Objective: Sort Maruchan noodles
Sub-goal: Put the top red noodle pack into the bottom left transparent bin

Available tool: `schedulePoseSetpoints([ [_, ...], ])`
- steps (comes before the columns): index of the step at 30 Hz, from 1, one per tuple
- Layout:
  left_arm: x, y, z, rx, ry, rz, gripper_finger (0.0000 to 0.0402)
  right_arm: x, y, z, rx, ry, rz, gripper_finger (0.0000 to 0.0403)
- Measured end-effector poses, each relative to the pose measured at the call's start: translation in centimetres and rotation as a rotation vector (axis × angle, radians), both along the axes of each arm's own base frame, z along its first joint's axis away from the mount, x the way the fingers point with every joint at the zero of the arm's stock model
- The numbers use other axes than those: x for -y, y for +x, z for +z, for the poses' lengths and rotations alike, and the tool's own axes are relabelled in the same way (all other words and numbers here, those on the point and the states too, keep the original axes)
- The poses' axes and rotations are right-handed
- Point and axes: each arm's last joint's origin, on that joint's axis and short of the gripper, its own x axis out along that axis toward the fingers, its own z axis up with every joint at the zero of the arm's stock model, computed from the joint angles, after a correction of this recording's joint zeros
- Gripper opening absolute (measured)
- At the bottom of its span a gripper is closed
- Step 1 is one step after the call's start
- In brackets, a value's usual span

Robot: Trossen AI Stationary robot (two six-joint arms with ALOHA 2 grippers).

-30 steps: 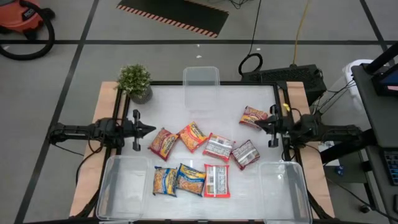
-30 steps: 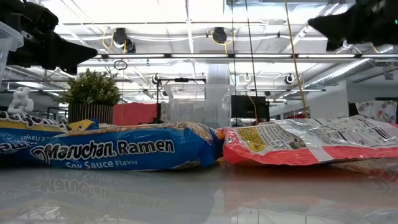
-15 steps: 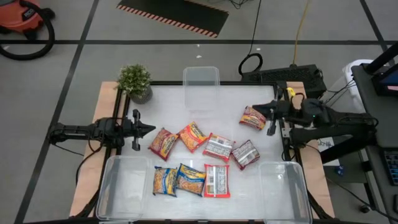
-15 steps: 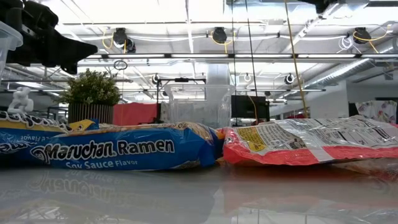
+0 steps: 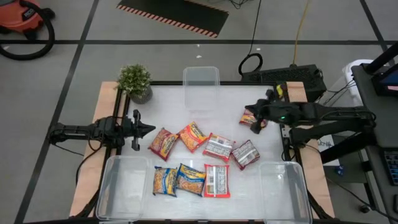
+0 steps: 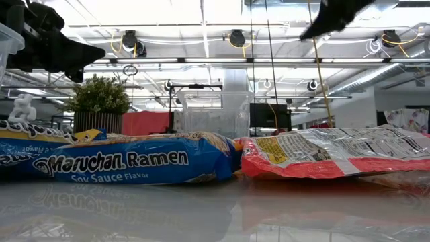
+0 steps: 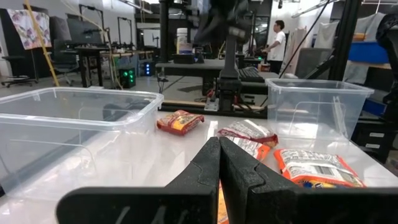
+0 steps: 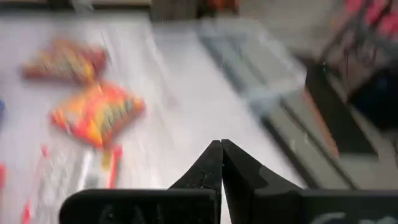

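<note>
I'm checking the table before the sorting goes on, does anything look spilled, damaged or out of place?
Nothing looks spilled or torn. The noodle packets lie scattered at odd angles on the table, none in a clear bin. One packet sits apart on the right, partly under the right tool, which is shut.

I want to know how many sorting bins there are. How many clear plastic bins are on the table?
3: one bin at the table's far edge in the middle, one at the near left corner, one at the near right corner. None looks hidden.
</note>
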Motion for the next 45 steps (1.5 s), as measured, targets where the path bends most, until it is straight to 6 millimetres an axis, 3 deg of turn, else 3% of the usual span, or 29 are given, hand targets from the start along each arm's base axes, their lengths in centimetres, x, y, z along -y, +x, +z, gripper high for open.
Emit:
schedulePoseSetpoints([
  [5,0.0,0.0,0.0,0.003,-0.032,-0.002,0.0008,0.2,0.4,-2.3,-0.180,0.085,-0.091,0.0000],
  [10,0.0,0.0,0.0,0.007,-0.077,-0.006,0.0008,0.2,0.3,-4.8,-0.245,0.136,-0.150,0.0006],
  [22,-0.1,-0.1,0.3,0.014,-0.086,0.046,0.0008,0.0,-2.5,-10.0,-0.443,0.309,-0.329,0.0090],
  [26,-0.2,-0.2,1.0,0.036,-0.087,0.063,0.0008,-0.3,-3.0,-11.0,-0.491,0.394,-0.331,0.0120],
  [37,-0.2,0.1,2.2,0.008,-0.085,0.080,0.0008,-0.2,-3.7,-12.9,-0.512,0.398,-0.411,0.0189],
  [45,-0.3,1.0,3.7,-0.048,-0.081,0.101,0.0008,-0.2,-3.3,-14.4,-0.456,0.396,-0.372,0.0210],
])
